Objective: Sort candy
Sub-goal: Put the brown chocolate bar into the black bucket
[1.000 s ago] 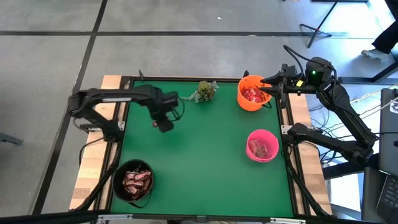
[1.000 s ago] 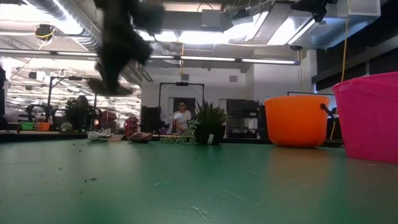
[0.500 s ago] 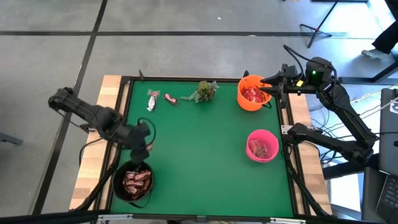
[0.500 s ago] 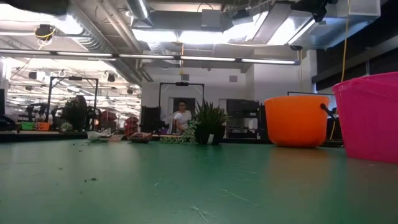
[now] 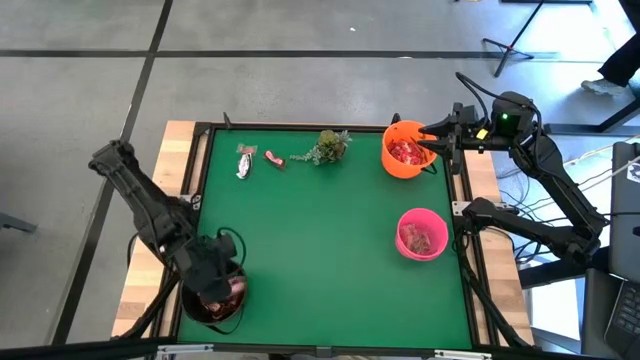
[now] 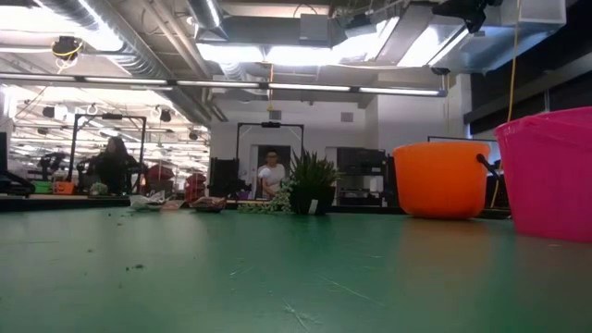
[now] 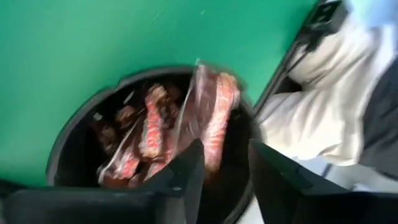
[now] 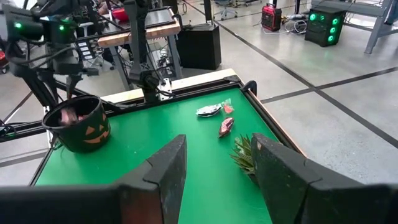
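The left gripper (image 5: 212, 270) is hovering right over the black bowl (image 5: 190, 309), jaws parted, nothing held. Three loose candies (image 5: 256, 159) are lying far across, nearer the left arm.

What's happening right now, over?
Left hand open over black bowl, candy dropping in. Right hand open by orange bowl. Three candies remain.

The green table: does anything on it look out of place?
Three wrapped candies lie loose at the table's far edge, outside the black, orange and pink bowls. Beside them lies a small plant sprig, which is not candy.
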Robot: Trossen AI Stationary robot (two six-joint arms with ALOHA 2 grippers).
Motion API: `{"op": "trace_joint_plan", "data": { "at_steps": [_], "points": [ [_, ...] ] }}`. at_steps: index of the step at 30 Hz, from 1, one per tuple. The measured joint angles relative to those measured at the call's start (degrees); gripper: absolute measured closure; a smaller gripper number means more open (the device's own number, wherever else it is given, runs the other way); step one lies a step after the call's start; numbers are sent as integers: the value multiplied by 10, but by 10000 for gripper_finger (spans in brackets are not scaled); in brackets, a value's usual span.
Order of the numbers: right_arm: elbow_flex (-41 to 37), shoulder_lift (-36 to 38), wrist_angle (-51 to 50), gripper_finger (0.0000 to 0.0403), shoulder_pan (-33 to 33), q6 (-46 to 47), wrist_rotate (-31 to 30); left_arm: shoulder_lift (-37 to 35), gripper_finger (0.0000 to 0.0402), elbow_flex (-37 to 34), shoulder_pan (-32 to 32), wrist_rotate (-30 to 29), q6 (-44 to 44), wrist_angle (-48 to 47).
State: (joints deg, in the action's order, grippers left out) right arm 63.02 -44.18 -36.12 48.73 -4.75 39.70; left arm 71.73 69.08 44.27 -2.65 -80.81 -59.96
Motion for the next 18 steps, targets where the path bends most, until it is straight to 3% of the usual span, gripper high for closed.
{"op": "trace_joint_plan", "data": {
  "at_steps": [9, 18],
  "points": [
    [0, -6, 5, 226, 0, 1, 0, 7, 229, 0, -3, -10, 12, -45],
    [0, -40, 40, 226, 0, 22, 17, -19, 228, 0, -119, -168, 160, -106]
  ]
}}
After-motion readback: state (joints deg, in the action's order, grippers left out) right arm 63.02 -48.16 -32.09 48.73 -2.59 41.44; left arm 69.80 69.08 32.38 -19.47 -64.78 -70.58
